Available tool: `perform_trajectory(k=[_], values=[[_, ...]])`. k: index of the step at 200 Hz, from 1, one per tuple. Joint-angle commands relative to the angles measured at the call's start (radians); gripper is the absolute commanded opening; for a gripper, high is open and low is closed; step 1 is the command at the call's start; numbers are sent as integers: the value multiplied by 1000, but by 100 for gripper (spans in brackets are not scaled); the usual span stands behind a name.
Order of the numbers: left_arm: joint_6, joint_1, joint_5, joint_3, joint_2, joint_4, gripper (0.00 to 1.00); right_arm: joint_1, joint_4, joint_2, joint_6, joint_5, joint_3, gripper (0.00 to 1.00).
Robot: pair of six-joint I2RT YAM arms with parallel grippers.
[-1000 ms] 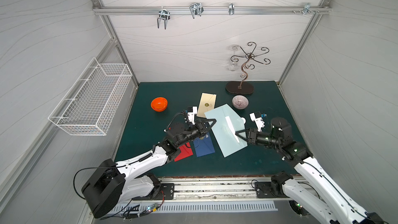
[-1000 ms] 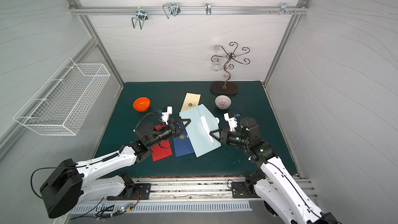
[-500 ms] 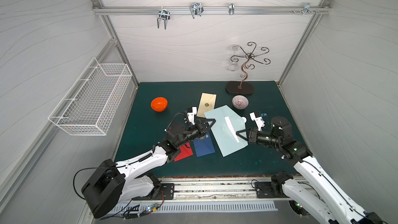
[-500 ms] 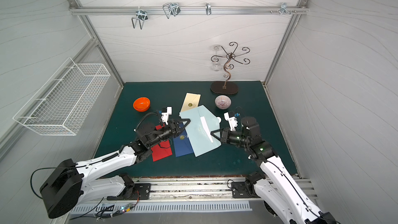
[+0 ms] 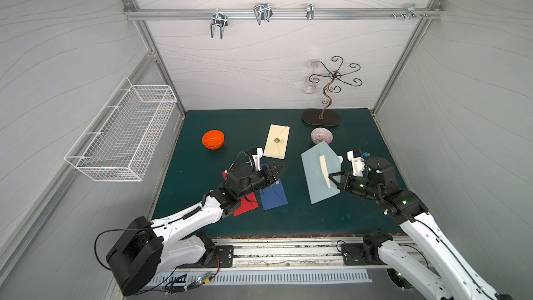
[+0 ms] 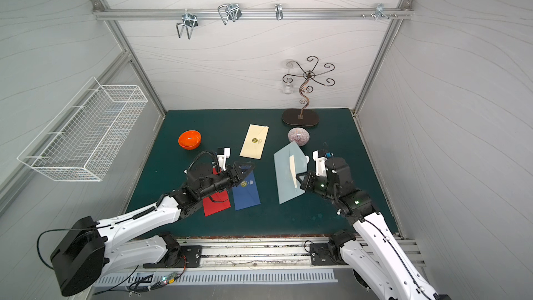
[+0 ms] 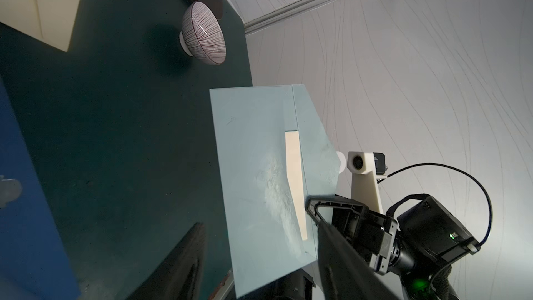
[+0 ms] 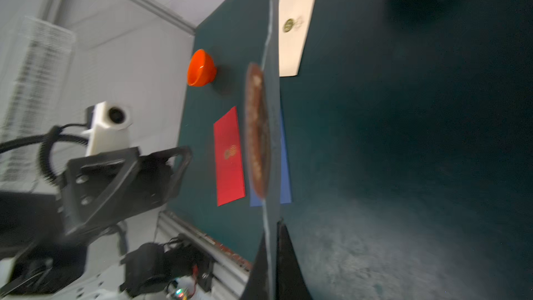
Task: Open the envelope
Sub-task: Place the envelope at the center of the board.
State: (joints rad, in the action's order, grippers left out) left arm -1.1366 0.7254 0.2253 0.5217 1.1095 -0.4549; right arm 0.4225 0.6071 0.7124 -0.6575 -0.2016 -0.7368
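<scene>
Right gripper [image 5: 331,179] fingers pressed together, pinching the near end of the light blue envelope [image 5: 315,174], which looks lifted off the desk, toward its right edge. Cream card [image 7: 294,180] sits in its open mouth. Left gripper [image 5: 280,173] fingers spread, empty, above the blue envelope [image 5: 274,197].

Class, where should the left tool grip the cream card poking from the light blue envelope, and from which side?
Likely the cream card by its exposed far end, a thin strip outside the light blue envelope. The right tool pinches that envelope's near edge, so bring the left tool from the robot's left, across its face.
</scene>
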Motion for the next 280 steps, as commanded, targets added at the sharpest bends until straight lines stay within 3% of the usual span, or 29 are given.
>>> perform_trajectory(k=[1, 60, 115, 154, 197, 280], values=[[33, -5, -95, 31, -56, 51, 67, -36, 123, 53, 36, 124, 14, 0], [118, -34, -172, 15, -205, 219, 70, -195, -24, 143, 27, -66, 82, 0], [191, -38, -182, -42, -316, 215, 79, -339, -137, 287, 44, -226, 80, 2], [208, -38, -188, -58, -355, 242, 83, -402, -219, 467, 121, -142, 99, 3], [207, -40, -208, -74, -377, 252, 84, -490, -215, 702, 206, -292, 14, 0], [209, -41, -175, -50, -312, 234, 84, -513, -274, 761, 258, -313, 14, 3]])
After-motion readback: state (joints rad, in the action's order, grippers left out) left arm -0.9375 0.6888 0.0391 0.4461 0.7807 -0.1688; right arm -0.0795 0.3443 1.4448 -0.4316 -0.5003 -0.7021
